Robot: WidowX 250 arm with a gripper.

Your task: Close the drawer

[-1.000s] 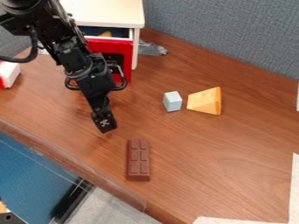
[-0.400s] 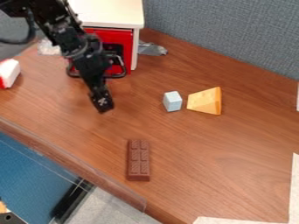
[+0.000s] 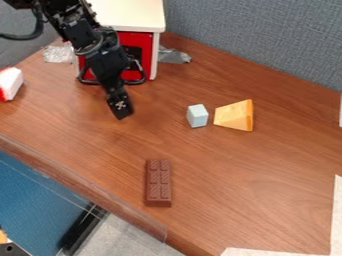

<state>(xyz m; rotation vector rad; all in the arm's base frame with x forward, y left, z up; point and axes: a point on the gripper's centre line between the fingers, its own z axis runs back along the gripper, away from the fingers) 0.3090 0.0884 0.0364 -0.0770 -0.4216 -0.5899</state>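
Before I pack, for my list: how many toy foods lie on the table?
2: chocolate bar at lower centre, cheese wedge beside the pale block. The arm may hide others.

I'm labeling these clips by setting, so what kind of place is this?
Probably an office-type workspace: a grey fabric partition backs a wood-look tabletop, where a small white cabinet stands.

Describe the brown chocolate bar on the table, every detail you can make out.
The chocolate bar is a brown oblong, probably a plastic toy, its top molded into two columns of raised segments with fine slanting lines. It looks whole and unwrapped. It lies flat on the wooden table, its length running up and down the view, below the pale block and yellow wedge. Only the table touches it.
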